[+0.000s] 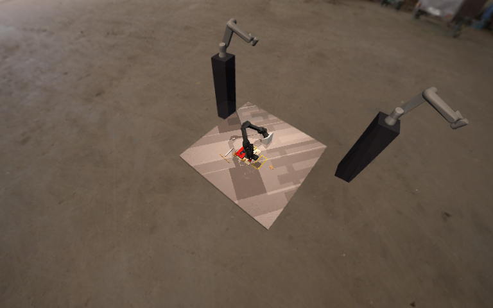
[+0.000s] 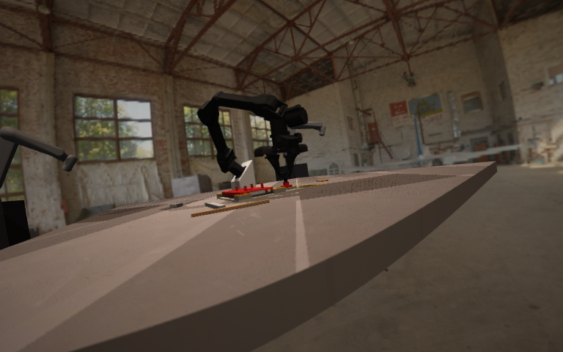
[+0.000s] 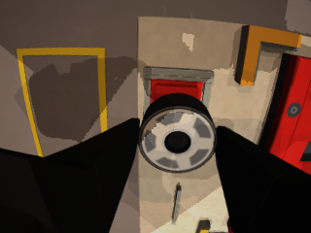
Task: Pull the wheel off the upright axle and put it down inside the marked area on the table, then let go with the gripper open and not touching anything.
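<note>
My gripper (image 2: 286,178) (image 3: 178,130) is shut on the wheel, with a finger on each side of its rim. The wheel (image 3: 177,162) has a black tyre, a pale spoked face and a dark centre. It is above a red block (image 3: 177,88) (image 2: 286,184) set in a grey frame on the beige board. The upright axle is hidden from view, so I cannot tell how far the wheel is from it. The marked area is a yellow outline (image 3: 102,87) (image 1: 262,163) on the table, left of the board in the wrist view.
The beige board (image 3: 160,39) carries an orange corner bracket (image 3: 246,55), a red plate (image 3: 292,83) (image 2: 248,191) with upright pegs, and a thin grey pin (image 3: 176,204). An orange stick (image 2: 230,208) and a grey bar (image 2: 214,204) lie beside it. A small orange piece (image 1: 271,167) lies beyond the outline.
</note>
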Tool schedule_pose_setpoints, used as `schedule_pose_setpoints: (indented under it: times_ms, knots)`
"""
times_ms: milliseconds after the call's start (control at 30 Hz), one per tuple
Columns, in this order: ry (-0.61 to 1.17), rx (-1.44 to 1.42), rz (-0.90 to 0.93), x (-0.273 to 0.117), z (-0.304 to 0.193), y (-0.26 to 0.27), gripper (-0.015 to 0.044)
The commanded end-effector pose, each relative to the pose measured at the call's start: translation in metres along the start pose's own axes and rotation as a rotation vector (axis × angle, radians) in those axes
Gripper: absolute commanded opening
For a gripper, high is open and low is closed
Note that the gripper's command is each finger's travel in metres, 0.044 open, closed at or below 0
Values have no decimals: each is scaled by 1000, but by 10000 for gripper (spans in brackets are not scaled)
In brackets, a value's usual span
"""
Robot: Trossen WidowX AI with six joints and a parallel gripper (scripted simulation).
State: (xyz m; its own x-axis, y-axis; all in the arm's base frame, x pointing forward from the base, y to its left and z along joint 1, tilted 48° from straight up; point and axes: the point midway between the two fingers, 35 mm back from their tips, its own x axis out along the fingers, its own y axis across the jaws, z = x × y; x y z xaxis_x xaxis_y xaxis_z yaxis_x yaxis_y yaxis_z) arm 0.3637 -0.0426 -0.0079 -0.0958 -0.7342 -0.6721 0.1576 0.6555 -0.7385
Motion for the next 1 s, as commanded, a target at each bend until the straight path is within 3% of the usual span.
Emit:
schedule_pose_setpoints:
  times_ms: [0, 967]
  knots:
    - [-4, 3, 5, -5, 1, 1, 0]
    - [-3, 1, 4, -14, 1, 1, 0]
